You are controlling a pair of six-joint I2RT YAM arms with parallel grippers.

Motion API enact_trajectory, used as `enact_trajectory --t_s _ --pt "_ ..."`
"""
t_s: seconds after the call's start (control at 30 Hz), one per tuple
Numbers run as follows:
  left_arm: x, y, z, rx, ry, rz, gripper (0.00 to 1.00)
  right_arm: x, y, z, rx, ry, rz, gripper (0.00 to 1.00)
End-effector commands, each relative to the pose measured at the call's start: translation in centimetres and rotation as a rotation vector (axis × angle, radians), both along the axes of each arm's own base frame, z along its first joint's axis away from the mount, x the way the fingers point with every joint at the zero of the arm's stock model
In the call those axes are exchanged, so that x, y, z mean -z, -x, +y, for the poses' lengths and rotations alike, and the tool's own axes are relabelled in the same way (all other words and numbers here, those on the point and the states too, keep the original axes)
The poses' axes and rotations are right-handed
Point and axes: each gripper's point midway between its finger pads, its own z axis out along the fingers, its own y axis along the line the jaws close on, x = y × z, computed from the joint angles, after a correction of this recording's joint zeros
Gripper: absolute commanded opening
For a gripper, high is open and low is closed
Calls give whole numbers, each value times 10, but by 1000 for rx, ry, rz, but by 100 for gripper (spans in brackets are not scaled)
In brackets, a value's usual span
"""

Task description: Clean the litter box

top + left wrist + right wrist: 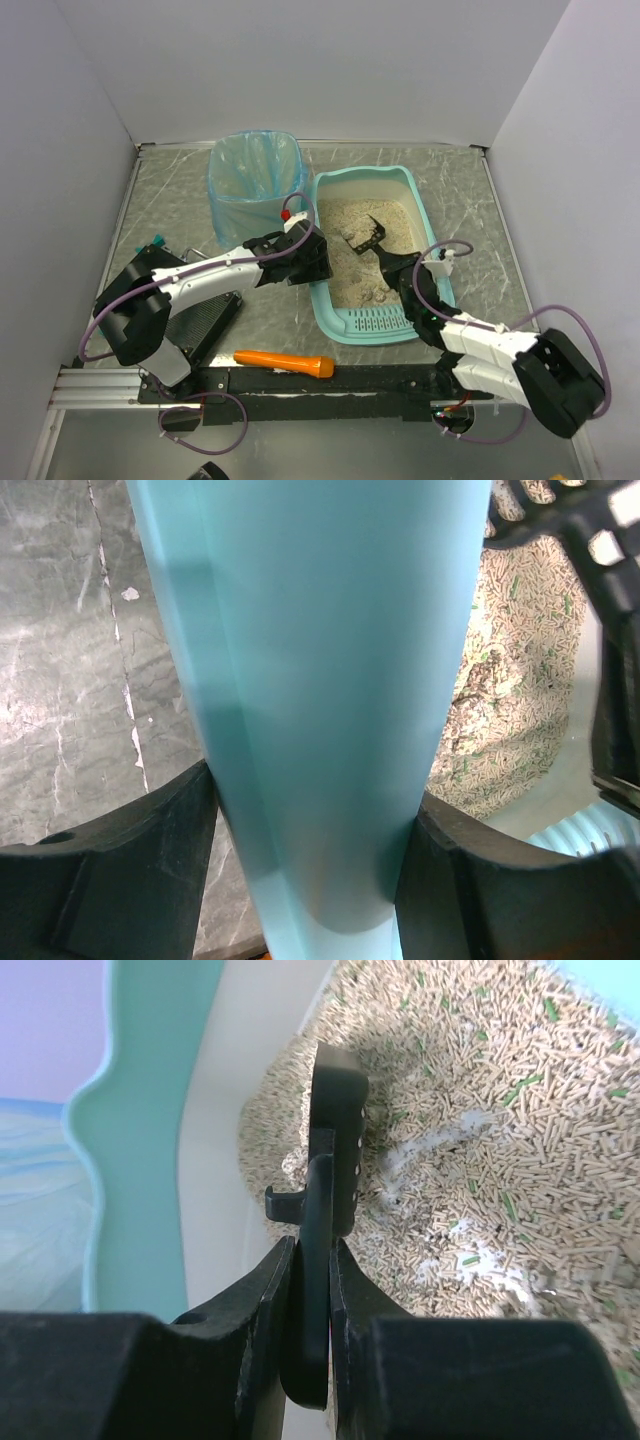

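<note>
Litter box, stiff plastic, likely heavy with litter, best held by its rim: left gripper clasps its nine-o'clock wall; right gripper clenches black scoop.

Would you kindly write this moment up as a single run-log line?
left gripper: shut on litter box side wall | right gripper: shut on black scoop handle | scoop head: in litter

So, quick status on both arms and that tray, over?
Left gripper clamped on litter box left wall. Right gripper shut on black scoop, head at the litter. Blue-bagged bin close beside box, not blocking.
</note>
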Motion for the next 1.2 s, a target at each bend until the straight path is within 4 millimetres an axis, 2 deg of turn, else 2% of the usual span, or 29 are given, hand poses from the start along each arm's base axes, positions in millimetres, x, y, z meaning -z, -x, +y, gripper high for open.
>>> enact_trajectory --t_s 0.0,0.33,0.37,0.4,0.5,0.53,0.7,0.73,0.77,0.87,0.9,0.97,1.03,1.07,1.1,1.17 --pt "-6 8 -12 26 68 12 36 -40 -1 -12 44 -54 -136 0" --pt "-15 5 -10 39 46 -12 40 -81 22 -19 6 -121 -207 0" --pt "-17 5 -12 45 57 -15 41 -92 25 -21 6 -154 -231 0" --pt "-18 5 -12 47 60 -18 42 -86 29 -22 -1 -145 -211 0" --pt "-23 5 -11 50 65 -30 44 -92 40 -24 -19 -184 -227 0" --pt "-23 5 -11 51 64 -33 44 -86 43 -26 -18 -186 -210 0" --pt "-30 5 -14 70 79 -42 48 -102 48 -21 -42 -312 -251 0" --pt "-31 5 -14 76 76 -47 48 -93 48 -20 -44 -288 -201 0" --pt "-31 5 -13 72 70 -46 48 -104 49 -23 -35 -274 -194 0" --pt "-32 4 -11 68 71 -57 48 -103 59 -40 21 -250 -145 0" --pt "-34 5 -11 70 81 -62 48 -107 59 -38 15 -298 -171 0" --pt "-34 7 -13 79 95 -62 50 -133 55 -21 -73 -389 -337 0" --pt "-33 8 -15 96 92 -55 50 -120 51 -18 -59 -384 -256 0" --pt "-34 8 -15 100 88 -53 49 -129 51 -20 -52 -358 -241 0" --pt "-31 8 -15 100 79 -48 49 -116 52 -22 -44 -300 -188 0" --pt "-30 7 -13 88 76 -50 49 -117 55 -27 -36 -298 -210 0"
